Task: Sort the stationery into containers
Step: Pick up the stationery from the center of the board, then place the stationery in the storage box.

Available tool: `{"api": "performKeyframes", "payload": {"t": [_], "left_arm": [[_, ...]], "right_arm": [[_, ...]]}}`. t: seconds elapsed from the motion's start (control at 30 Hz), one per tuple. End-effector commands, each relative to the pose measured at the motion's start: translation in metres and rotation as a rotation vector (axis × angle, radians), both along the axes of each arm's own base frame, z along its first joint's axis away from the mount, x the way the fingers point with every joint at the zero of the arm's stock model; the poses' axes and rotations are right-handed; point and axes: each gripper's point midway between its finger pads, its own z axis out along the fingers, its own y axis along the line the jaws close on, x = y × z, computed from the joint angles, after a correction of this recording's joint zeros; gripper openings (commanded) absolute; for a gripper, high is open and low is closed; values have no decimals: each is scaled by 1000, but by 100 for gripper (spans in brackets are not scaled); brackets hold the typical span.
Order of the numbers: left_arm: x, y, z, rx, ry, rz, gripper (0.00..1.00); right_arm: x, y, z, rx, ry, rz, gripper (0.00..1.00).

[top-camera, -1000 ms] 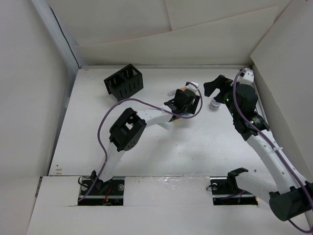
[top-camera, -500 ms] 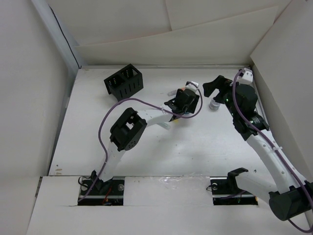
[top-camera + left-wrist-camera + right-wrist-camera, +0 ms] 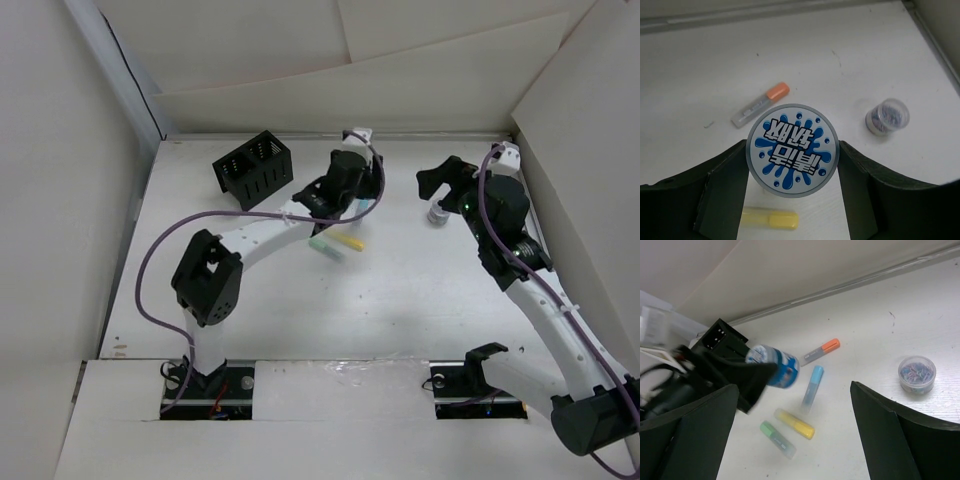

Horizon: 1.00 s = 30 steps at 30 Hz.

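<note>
top, what moved: a second ago the left fingers [image 3: 335, 197] were low over the sticks. Now they've lifted well up and shifted a little left, and the elbow has folded left too.
top, still lying out: the green stick [image 3: 325, 247] and yellow stick [image 3: 348, 241] sit mid-table [image 3: 400, 290], just near of the left fingers. The clip tub [image 3: 437, 214] is off to the right, just beside the right fingers [image 3: 440, 185].
top, right arm: same spot as a second ago, parked over the tub.
left wrist, grip: fingers clamped on the roll [image 3: 792, 150], one each side, with its round blue-splash face toward the camera. It's up off the table.
left wrist, below: the orange-tipped stick [image 3: 760, 105] is far of the roll, the yellow stick near of it and the clip tub to the right, all on the table.
right wrist, fingers: spread wide with nothing between them.
right wrist, scene: the roll is in the air in the left fingers. The blue stick [image 3: 811, 385] lies between the orange-tipped one and the yellow and green pair, none of them touching.
meaning: looks like the pick is done and the carry has started, so the organiser drop would be next. The roll isn't in yet. The four sticks and the tub are still unsorted, so it's early days.
</note>
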Motion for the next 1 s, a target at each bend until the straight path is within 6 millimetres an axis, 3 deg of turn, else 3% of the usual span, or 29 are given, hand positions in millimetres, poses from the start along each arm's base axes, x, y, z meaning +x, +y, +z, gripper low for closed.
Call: {"api": "performKeyframes", "payload": {"t": [0.0,0.1,0.13,0.2,0.23,0.33,0.37,0.5,0.53,0.6,0.63,0.73,0.77,0.8,0.87,0.97], "left_arm": [[16,24,87,-188,-122,64,28],[29,46,100,-224,-131,110,28],[40,66,114,-248,-154,159,28],[54,91,114,-252,-146,235,28],[68,120,117,-269,-147,317,28],[86,165,114,-283,-129,436,28],[97,193,112,-288,-123,496,28],[114,247,109,-287,-128,636,30],[120,254,119,-299,-148,649,30],[129,266,112,-258,-139,676,30],[134,276,120,-251,-155,699,30],[147,279,109,-192,-139,700,30],[152,278,121,-199,-163,696,30],[158,276,107,-168,-140,694,30],[166,275,113,-156,-141,691,30],[178,273,95,-119,-110,699,30]], "right_arm": [[0,-6,24,15,-84,-22,100],[1,-6,21,15,-84,-22,100],[1,-6,21,15,-84,-22,100],[1,-6,21,15,-84,-22,100],[1,-6,21,15,-84,-22,100],[6,-4,16,11,-72,-22,100],[5,-1,16,12,-72,-13,100],[11,7,3,3,-35,18,100],[13,7,0,0,-26,18,100],[13,9,0,1,-26,27,100],[15,10,-4,-2,-16,27,100],[15,15,-8,-1,-6,54,100],[15,16,-8,0,-6,63,100],[15,17,-8,0,-6,63,100],[15,17,-8,0,-6,63,100],[15,17,-8,0,-6,63,100]]}}
